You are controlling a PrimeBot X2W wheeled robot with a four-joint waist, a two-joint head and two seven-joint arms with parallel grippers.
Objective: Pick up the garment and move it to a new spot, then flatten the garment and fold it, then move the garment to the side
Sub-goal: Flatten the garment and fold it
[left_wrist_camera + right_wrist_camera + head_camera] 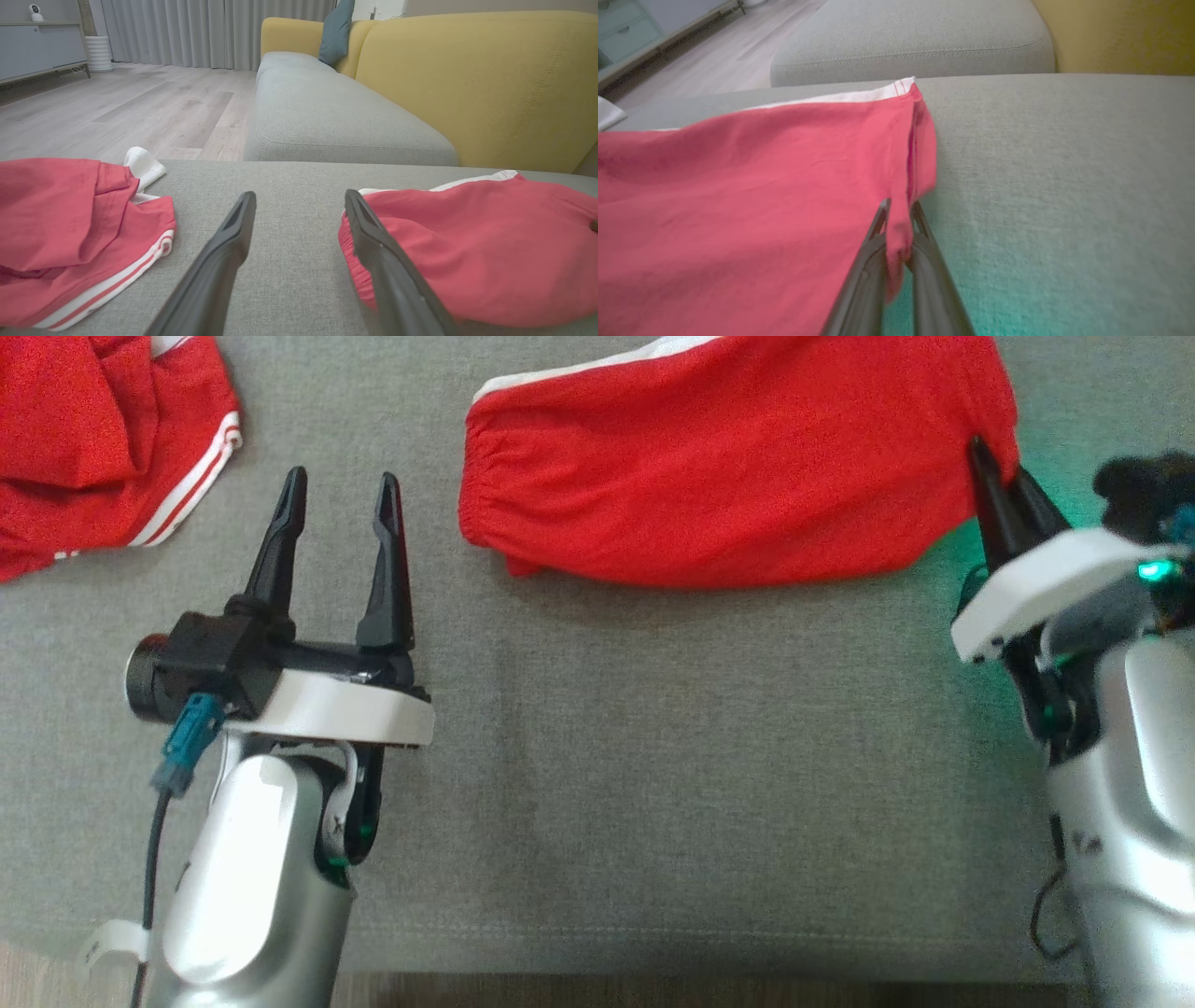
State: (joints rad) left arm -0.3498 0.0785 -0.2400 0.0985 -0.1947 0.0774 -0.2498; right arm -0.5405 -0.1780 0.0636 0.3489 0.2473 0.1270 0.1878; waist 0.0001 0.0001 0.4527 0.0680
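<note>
Head view, left to right: we see a spare red garment point(93, 439) lying ahead and to the left of our left gripper point(343, 479). That gripper hovers over the grey cushion point(653, 756) with its fingers wide apart and nothing between them. Ahead and to its right lies the garment point(728, 467), red with a white band, spread on the cushion. At the garment's right edge our right gripper point(999, 462) is closed on a fold of the cloth. In the right wrist view we see that fold pinched between the two fingers. The rest of the garment spreads to the gripper's left, with bare cushion to its right.
</note>
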